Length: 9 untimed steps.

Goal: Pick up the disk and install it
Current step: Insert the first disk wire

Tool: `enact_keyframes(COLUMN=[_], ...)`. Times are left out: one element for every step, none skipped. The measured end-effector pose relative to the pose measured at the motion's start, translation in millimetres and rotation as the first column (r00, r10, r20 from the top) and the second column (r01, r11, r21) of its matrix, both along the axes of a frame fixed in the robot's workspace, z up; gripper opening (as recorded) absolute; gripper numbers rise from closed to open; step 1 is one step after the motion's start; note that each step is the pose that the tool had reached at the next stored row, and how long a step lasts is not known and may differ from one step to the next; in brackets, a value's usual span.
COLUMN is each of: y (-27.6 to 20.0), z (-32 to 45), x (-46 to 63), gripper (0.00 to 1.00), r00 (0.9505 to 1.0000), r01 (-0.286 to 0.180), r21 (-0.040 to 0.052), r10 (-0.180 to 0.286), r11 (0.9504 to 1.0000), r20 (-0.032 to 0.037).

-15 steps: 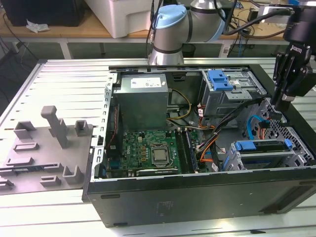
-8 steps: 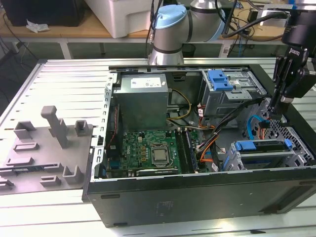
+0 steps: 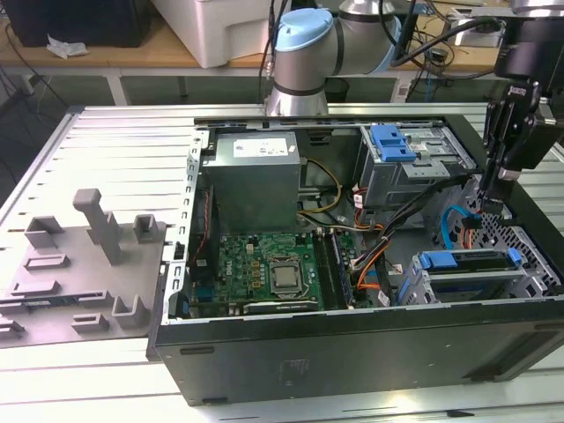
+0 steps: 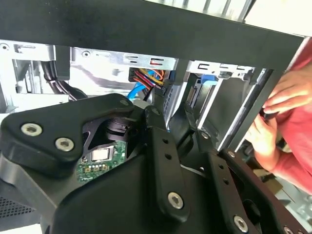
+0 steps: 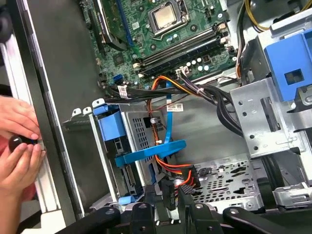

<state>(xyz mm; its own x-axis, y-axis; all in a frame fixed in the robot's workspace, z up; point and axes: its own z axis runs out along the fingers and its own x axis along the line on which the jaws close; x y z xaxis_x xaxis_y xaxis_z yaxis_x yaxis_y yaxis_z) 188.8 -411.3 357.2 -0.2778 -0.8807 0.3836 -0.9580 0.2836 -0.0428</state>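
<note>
Exterior view: open computer case [image 3: 352,361] on bench [image 3: 123,141]. Tool [image 3: 492,204] hangs level with case's open top at exterior view's right end, just above drive cage. Disk [image 3: 467,263] sits in that cage, blue rails showing, looks seated. Tool opening and hold: cannot tell.

Second wrist view: person's hands [image 4: 292,95] at case edge, near tool.

First wrist view: blue cable [image 5: 156,151] and orange wires [image 5: 170,168] crowd cage mouth. Judgement: go slow, stay square to rails, avoid snagging cables, mind hands.

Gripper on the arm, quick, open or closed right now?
Black gripper: cannot be told; it hangs at the top of the open black metal computer case.
</note>
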Motion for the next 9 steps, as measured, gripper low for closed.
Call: enact_keyframes(y=[2.6,4.8,5.4,5.7,5.8,5.9,5.8,5.8,5.9], z=[-1.1,-3.5,-4.7,-5.9,-7.6,-8.5,-9.1,-9.9,-10.4], x=[0.1,0.1,0.1,0.1,0.1,0.1,0.1,0.1,0.2], gripper=[0.33,0.33,0.33,0.33,0.33,0.33,0.33,0.33,0.33], r00=[1.0000,1.0000,1.0000,1.0000,1.0000,1.0000,1.0000,1.0000,1.0000], r01=[0.000,0.000,0.000,0.000,0.000,0.000,0.000,0.000,0.000], r21=[-0.0088,-0.0146,-0.0164,-0.0175,-0.0190,-0.0197,-0.0200,-0.0203,-0.0204], r10=[0.000,0.000,0.000,0.000,0.000,0.000,0.000,0.000,0.000], r11=[1.0000,0.9999,0.9999,0.9998,0.9998,0.9998,0.9998,0.9998,0.9998], r20=[-0.0001,-0.0007,-0.0013,-0.0020,-0.0033,-0.0039,-0.0041,-0.0045,-0.0047])
